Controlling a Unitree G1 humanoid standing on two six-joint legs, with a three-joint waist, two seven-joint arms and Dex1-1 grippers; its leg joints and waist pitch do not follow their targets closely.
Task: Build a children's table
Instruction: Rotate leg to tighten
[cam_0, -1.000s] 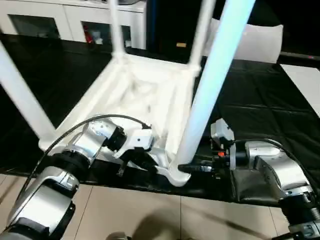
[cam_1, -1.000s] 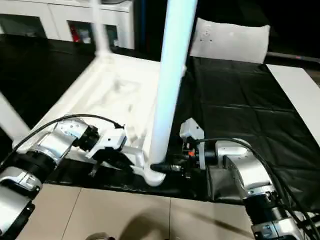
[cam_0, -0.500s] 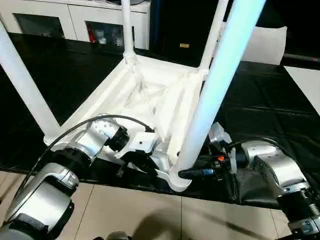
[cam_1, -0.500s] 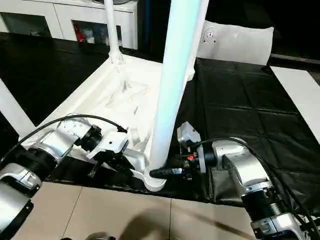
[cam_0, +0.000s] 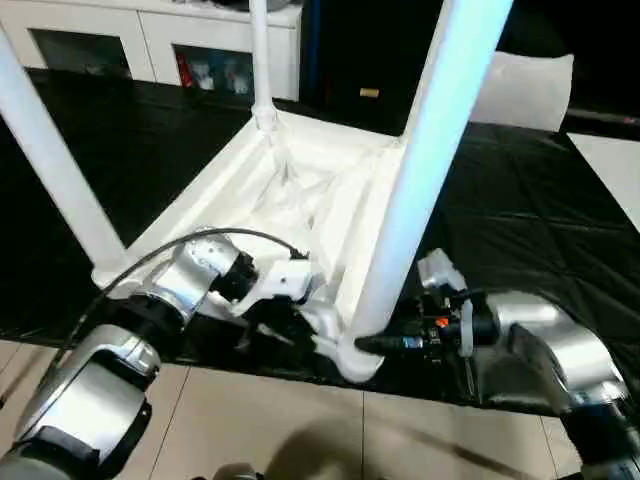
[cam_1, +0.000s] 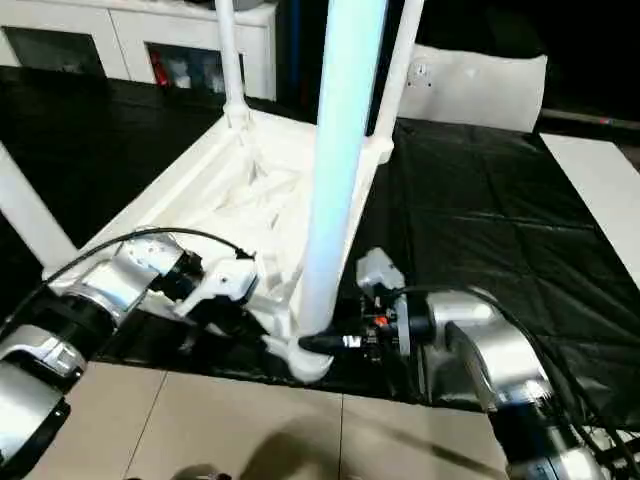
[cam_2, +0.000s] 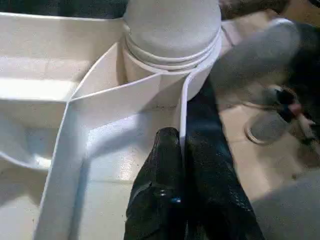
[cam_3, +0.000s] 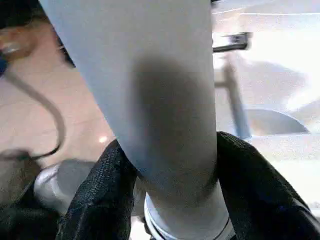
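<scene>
The white tabletop (cam_0: 300, 190) lies upside down on a black sheet, ribbed underside up. Legs stand in its corner sockets: the near leg (cam_0: 415, 180) in front, one at the left (cam_0: 50, 165), and two at the back (cam_0: 262, 60) (cam_1: 400, 70). My left gripper (cam_2: 181, 145) is shut on the thin rim wall of the tabletop beside the near corner socket (cam_2: 172, 65). My right gripper (cam_3: 175, 165) reaches in from the right and clasps the near leg's base just above the socket. Its black fingers (cam_3: 107, 190) press on both sides of the leg.
The black sheet (cam_0: 520, 230) covers the work table under and right of the tabletop. A flat white bag (cam_0: 525, 90) lies at the back right and white cabinets (cam_0: 150, 40) stand at the back left. Beige floor tiles (cam_0: 300, 430) run along the near edge.
My right gripper's fingers have closed in around the near leg's base. The left gripper stays clamped on the rim. The camera has shifted a little.
</scene>
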